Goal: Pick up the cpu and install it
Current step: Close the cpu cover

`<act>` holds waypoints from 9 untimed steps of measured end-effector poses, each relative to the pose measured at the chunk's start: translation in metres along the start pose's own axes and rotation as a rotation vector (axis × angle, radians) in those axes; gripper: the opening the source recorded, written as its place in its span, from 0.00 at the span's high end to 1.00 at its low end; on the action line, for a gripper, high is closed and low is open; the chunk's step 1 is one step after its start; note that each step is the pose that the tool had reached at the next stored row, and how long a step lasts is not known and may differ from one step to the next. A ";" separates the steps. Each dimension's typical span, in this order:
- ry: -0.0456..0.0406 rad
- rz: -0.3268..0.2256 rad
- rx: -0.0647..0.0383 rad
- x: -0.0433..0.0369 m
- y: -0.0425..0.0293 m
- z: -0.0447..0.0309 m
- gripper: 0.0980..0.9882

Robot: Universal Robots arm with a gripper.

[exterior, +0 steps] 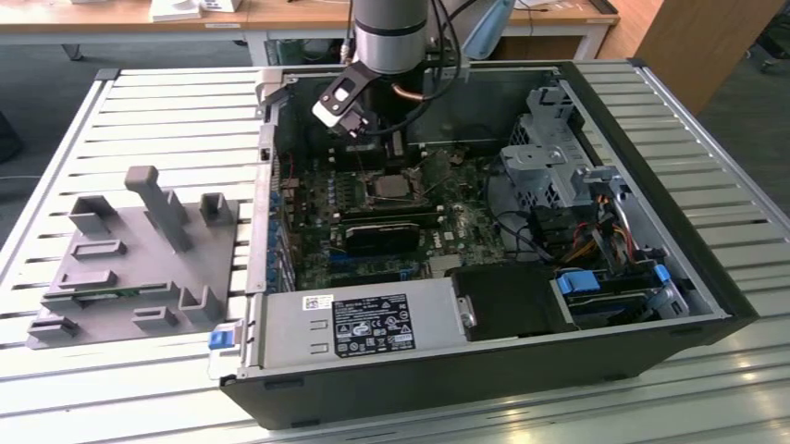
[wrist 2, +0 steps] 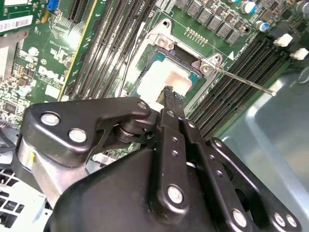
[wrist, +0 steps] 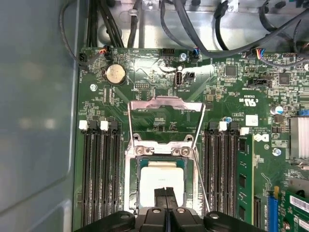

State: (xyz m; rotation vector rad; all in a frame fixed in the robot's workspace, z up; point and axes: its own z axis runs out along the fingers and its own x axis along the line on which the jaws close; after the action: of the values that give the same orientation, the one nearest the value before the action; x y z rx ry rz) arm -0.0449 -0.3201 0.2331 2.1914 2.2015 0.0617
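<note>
Here, the black two-fingered gripper (wrist: 165,193) of a Universal Robots arm hung inside an open black desktop computer case (exterior: 691,277) that lay on a slatted metal table (exterior: 161,102). Its fingers were pressed flat together with nothing clamped between them. The small, flat, square, silver-topped cpu (wrist: 161,180) lay seated in the socket of the green motherboard (wrist: 231,92), directly under the closed fingertips. In both wrist views the tips overlapped one edge of the chip, though whether they touched its metal top could not be told. The socket's silver metal load plate (wrist: 145,105) stood flipped open, swung back clear of the cpu. A thin steel lever rod (wrist 2: 241,79) stuck out beside the socket. Rows of long black memory slots (wrist: 99,169) flanked the socket on both sides. A round silver coin battery (wrist: 116,74) sat on the board beyond the raised plate. In the exterior view, a grey plastic fixture tray (exterior: 124,268) rested on the table at the exterior view's left of the case, well apart from the gripper.
</note>
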 end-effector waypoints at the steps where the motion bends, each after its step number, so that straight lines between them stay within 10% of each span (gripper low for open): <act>1: -0.0001 0.000 0.000 0.0000 0.0001 -0.0019 0.99; 9: 0.0000 0.000 0.010 0.0000 0.0011 -0.0191 0.99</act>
State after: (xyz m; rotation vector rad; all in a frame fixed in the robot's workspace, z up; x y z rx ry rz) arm -0.0448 -0.3201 0.2522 2.1966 2.2067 0.0507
